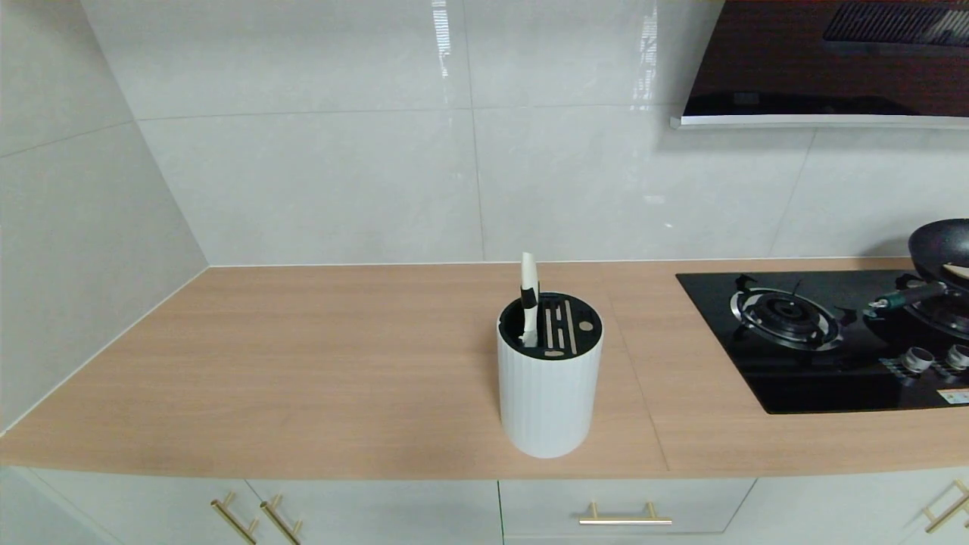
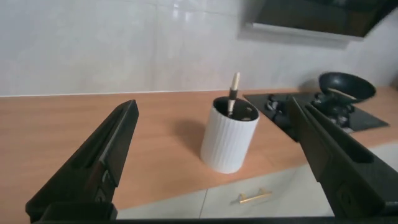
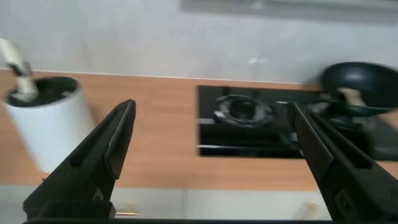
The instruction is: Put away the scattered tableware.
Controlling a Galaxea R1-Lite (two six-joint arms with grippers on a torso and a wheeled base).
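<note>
Head view: light wood bench (image 1: 303,356) along a pale tiled wall (image 1: 318,174); white ribbed holder (image 1: 549,386) upright near the front edge, roughly mid-bench.
Holder top: black insert with narrow slots and one small round hole.
In holder: one utensil (image 1: 529,299) with a white and black handle, upright in the insert's left side, handle poking above the rim.
Right of holder: black glass gas stove (image 1: 817,363) set into the bench, well apart from the holder; two knobs (image 1: 917,359) near its front edge.
On stove: dark pan (image 1: 939,246) over the far right burner, its handle reaching left.
Above stove: dark hood (image 1: 825,60) on the wall.
Below bench: white cabinets (image 1: 378,511) with brass handles (image 1: 625,520).
Left wrist view: left tool (image 2: 211,104) spread wide, gripping nothing; black fingers (image 2: 106,162) framing the holder (image 2: 229,140) and utensil (image 2: 234,90), both farther off and clear of the tool.
Right wrist view: right tool (image 3: 210,107) spread wide, gripping nothing; holder (image 3: 46,124) and utensil (image 3: 17,65) beyond one of its fingers (image 3: 93,162), stove (image 3: 249,124) seen between the two, pan (image 3: 357,87) farther off.
</note>
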